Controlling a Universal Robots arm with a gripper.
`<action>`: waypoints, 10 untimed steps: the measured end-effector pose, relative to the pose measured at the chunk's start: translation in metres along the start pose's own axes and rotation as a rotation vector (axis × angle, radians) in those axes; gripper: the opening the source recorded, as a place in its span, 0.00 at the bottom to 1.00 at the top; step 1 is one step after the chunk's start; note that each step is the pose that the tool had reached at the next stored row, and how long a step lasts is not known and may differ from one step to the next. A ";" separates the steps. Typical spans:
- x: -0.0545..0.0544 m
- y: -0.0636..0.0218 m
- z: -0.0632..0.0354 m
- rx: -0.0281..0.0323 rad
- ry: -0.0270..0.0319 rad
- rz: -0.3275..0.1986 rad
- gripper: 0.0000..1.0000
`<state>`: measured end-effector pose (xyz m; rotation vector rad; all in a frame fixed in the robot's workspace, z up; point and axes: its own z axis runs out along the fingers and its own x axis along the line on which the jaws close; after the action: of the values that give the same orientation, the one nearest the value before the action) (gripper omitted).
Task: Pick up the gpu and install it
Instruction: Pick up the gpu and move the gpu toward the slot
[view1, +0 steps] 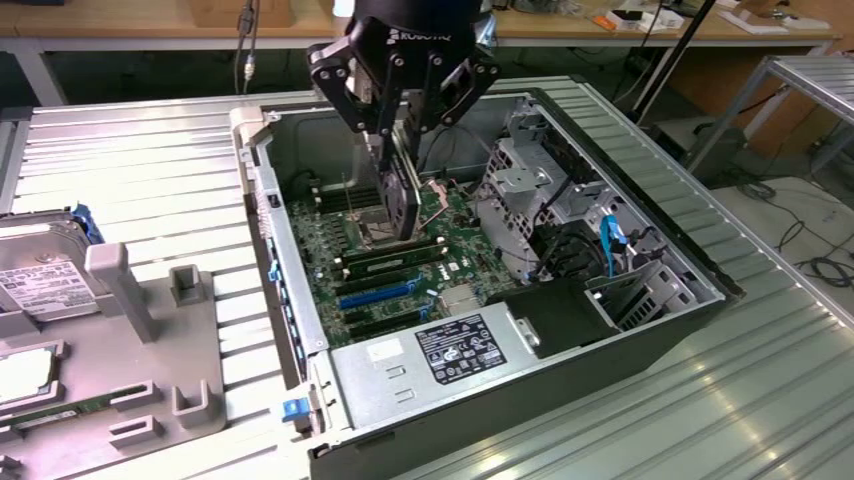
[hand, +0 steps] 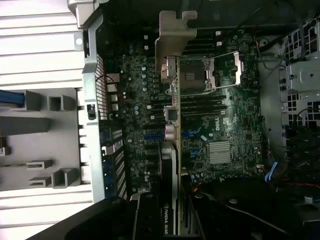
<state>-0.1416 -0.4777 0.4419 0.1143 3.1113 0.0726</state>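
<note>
Gripper (view1: 398, 150), black and multi-fingered, is seen opening on the gpu (view1: 396, 208), a thin flat dark card held upright on 1 edge inside the open grey metal case (view1: 272, 215). Its bent silver bracket (hand: 172, 35) is presented over the green motherboard (view1: 400, 275); contact cannot be told. A ribbed metal table (view1: 747, 400) is underneath.

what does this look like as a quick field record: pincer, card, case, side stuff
pincer: opening on the gpu, above the case
gpu: hanging on edge below the pincer, over the motherboard; contact with the board cannot be told
case: lying on its side, open on top
tray: at the exterior view's left, holding a hard drive
</note>
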 end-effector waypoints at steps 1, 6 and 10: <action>-0.002 0.0002 0.0001 0.0000 0.0000 0.000 0.27; -0.016 0.0012 0.0005 0.0000 0.0000 0.000 0.27; -0.026 0.0019 0.0007 0.0000 0.0000 -0.001 0.27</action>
<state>-0.1160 -0.4777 0.4419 0.1134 3.1114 0.0726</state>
